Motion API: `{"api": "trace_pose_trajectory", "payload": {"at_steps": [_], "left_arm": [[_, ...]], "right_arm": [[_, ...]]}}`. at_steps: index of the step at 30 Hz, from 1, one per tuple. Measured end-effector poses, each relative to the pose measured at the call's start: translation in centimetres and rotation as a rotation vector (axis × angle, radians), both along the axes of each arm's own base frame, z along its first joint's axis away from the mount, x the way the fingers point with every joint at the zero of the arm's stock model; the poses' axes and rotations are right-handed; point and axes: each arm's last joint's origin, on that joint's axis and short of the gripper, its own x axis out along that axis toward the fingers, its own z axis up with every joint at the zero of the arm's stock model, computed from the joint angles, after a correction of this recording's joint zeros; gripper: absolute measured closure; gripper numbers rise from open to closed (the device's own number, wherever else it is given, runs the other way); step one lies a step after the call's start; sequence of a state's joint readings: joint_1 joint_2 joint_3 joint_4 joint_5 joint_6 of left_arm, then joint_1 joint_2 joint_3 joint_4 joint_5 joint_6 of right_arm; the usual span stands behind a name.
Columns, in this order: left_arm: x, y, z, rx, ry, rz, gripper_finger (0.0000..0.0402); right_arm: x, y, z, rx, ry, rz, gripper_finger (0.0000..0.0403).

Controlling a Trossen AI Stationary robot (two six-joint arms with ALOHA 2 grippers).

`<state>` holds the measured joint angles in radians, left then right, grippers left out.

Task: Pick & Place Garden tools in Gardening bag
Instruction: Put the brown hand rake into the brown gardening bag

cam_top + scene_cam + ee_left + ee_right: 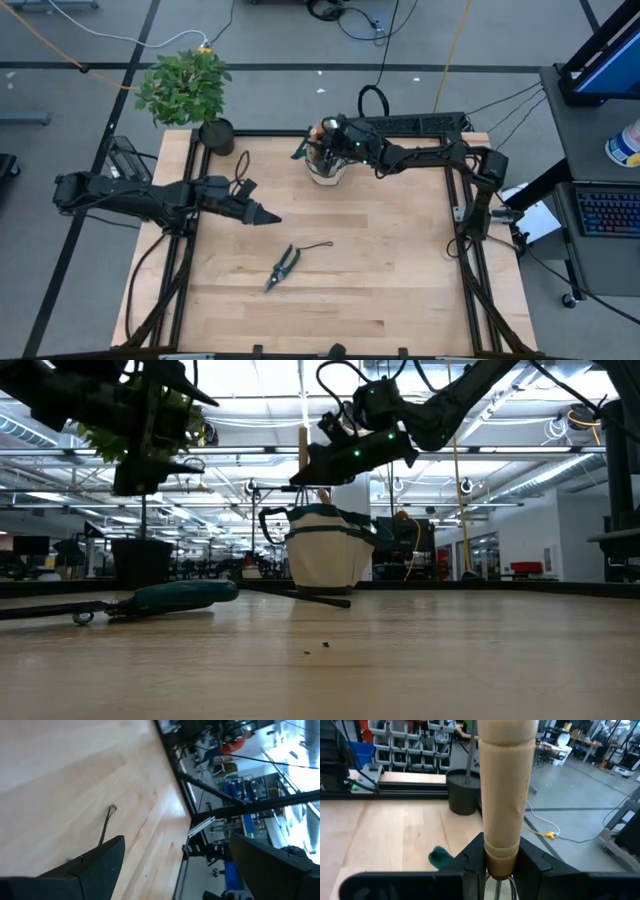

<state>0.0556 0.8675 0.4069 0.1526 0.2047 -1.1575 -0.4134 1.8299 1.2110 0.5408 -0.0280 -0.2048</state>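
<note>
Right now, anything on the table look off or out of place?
Nothing stands out. The pruning shears lie flat mid-table, not yet bagged. The gardening bag stands upright at the far edge. The right gripper holds a wood-handled tool over it. The left gripper hangs above the table, jaws open.

Two dark jointed arms, black cables along them, green lights on the right arm, black wedge-shaped pincer fingers

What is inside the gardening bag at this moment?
In the gardening bag, a wood-handled tool stands upright, handle up, with the right gripper shut on it over the opening. The tool's head and anything else in the bag are hidden by the gripper and the bag's walls.
</note>
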Motion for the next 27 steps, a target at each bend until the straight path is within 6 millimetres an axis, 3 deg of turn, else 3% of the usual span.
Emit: {"api": "trace_pose_trajectory", "payload": {"at_steps": [10,16,22,27], "left_arm": [[-1.3,0.3,1.5,0.302,-0.136,-0.057,0.0036],[-1.7,0.4,1.2,0.459,-0.101,-0.070,0.0036],[-2.2,1.2,0.1,0.478,0.035,-0.044,0.0036],[-2.3,1.8,0.0,0.487,0.047,-0.016,0.0036]], "right_arm": [[-0.3,-0.6,-0.2,-0.003,0.035,-0.020,0.0344],[-0.5,-0.7,-0.8,0.013,0.081,-0.040,0.0344],[-0.4,-0.7,-0.8,0.015,0.084,-0.038,0.0344],[-0.6,-1.0,-0.9,0.016,0.084,-0.044,0.0344]]}}
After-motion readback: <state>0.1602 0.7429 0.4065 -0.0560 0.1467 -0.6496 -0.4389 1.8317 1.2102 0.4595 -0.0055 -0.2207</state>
